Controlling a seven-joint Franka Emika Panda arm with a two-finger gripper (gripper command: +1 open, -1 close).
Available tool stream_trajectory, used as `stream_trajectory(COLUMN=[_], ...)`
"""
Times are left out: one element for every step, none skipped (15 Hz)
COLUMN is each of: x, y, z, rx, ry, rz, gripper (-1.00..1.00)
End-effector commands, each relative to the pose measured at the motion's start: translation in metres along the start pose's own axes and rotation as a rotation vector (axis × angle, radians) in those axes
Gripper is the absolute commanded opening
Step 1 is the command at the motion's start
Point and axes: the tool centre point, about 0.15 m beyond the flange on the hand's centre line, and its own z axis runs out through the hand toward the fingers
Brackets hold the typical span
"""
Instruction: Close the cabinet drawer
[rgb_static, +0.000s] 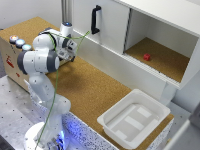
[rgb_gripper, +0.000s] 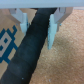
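The gripper (rgb_gripper: 37, 32) stands open, its pale fingers (rgb_gripper: 52, 31) straddling the drawer's black handle (rgb_gripper: 30, 55), with a gap showing on one side and the other finger at the bar's edge. A tan panel with blue print (rgb_gripper: 7, 40) runs beside the bar. In the exterior view the arm (rgb_static: 42, 60) hides the drawer at the cork counter's (rgb_static: 95, 85) left end. Bare cork stretches to the white tub (rgb_static: 112, 125) at the counter's right edge. Beyond, a white cabinet door (rgb_static: 107, 22) adjoins an open bay holding a red block (rgb_static: 146, 57).
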Motion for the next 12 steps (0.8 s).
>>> stream_trajectory(x=[0.043, 0.042, 0.038, 0.032, 0.025, 0.019, 0.011, 0.005, 0.002, 0.000, -0.002, -0.002], y=[-0.032, -0.034, -0.031, -0.026, -0.020, -0.016, -0.012, -0.010, -0.009, -0.010, -0.012, -0.015], z=[0.015, 0.010, 0.005, -0.001, -0.011, -0.018, -0.034, -0.047, -0.060, -0.072, -0.084, -0.096], rx=[-0.005, -0.028, -0.044, -0.050, -0.061, -0.067, -0.078, -0.090, -0.096, -0.107, -0.121, -0.138], ry=[-0.049, -0.041, -0.031, -0.023, -0.008, 0.008, 0.037, 0.063, 0.090, 0.114, 0.142, 0.165], rz=[-0.090, -0.086, -0.067, -0.046, -0.021, -0.007, 0.004, 0.009, 0.012, 0.007, 0.000, -0.017], gripper=[-1.00, 1.00, 1.00, 1.00, 1.00, 1.00, 1.00, 1.00, 1.00, 1.00, 1.00, 1.00])
